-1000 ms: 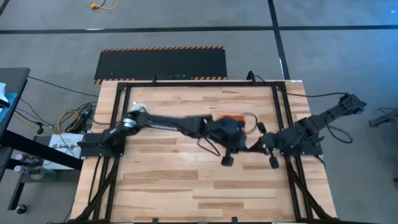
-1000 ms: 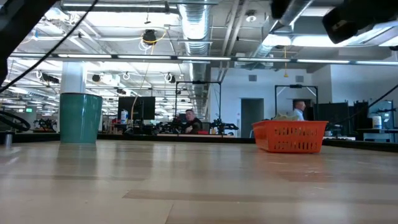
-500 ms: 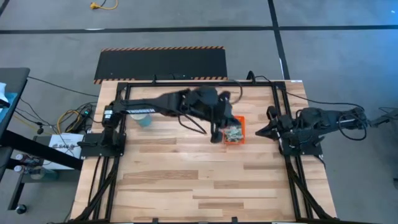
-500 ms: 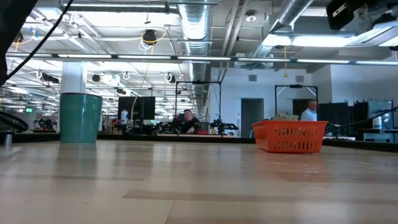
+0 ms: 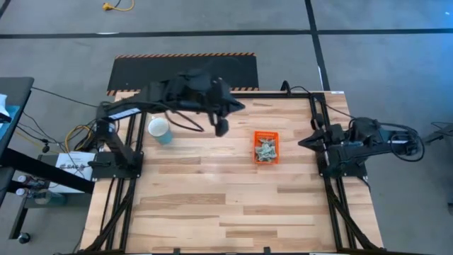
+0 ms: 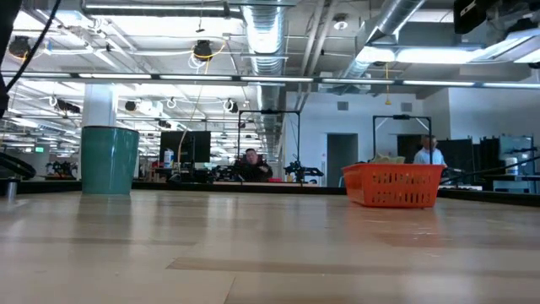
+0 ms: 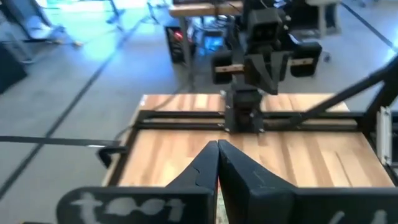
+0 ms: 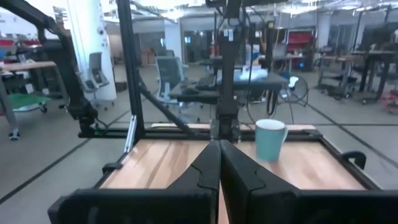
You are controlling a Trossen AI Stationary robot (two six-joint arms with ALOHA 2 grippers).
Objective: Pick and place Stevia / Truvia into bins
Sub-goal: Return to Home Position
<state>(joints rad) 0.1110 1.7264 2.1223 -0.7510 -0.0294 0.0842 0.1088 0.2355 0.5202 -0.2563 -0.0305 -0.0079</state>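
I see the Stevia packets [image 5: 266, 150] heaped inside the orange tray [image 5: 267, 133], which sits right of centre in the far half of the table [image 5: 212, 205]. In the low view they poke just above its rim. My left gripper [image 5: 221, 127] hangs above the far side of the table, between the cup [image 5: 160, 129] and the tray, fingers pressed together and holding nothing. My right gripper [image 5: 303, 142] sits tucked at the right edge, fingers likewise pinched together and empty.

looking straight down on the whole table [image 5: 212, 205] from far overhead; skimming level across it from 6 o'clock; facing 3 and 9 o'clock from the wrists; sharing the orange tray [image 5: 266, 133] and cup [image 5: 160, 130].
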